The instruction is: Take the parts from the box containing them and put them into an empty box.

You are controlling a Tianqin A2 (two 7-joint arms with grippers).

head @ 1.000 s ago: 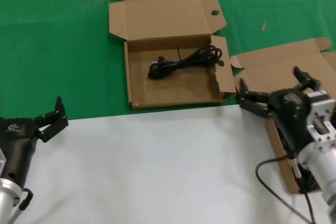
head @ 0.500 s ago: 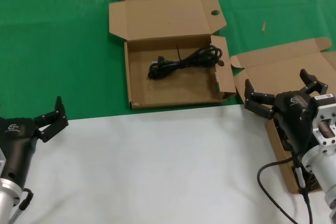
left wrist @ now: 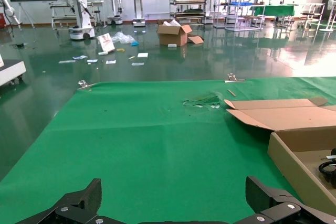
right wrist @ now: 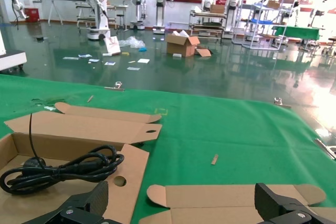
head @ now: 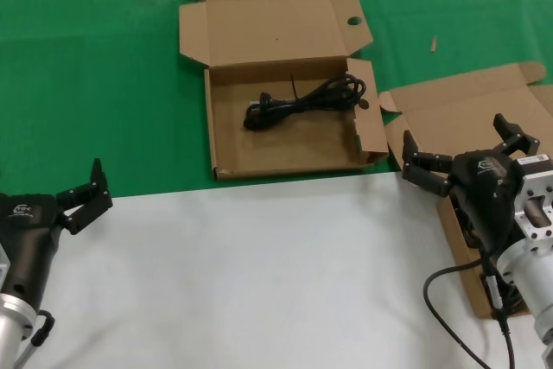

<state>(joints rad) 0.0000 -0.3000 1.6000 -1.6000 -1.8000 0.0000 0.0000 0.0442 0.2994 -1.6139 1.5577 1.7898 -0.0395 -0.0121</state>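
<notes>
A: Where are the 2 boxes?

B: The box with round holes [head: 285,118] lies open on the green cloth [head: 86,84] at the far middle of the table [head: 242,283]. A black coiled cable [head: 302,101] rests inside it, in the far half. The holeless box [head: 467,127] lies open at the right, just beside it.

A: And the right tool?

B: The right tool [head: 467,157] hangs above the near part of the holeless box, fingers spread wide, nothing between them. The arm hides most of that box's inside.

A: The left one?

B: The left tool [head: 82,196] sits at the near left, at the line where the white cover meets the green cloth. Its fingers stand apart, empty, well apart from both boxes.
</notes>
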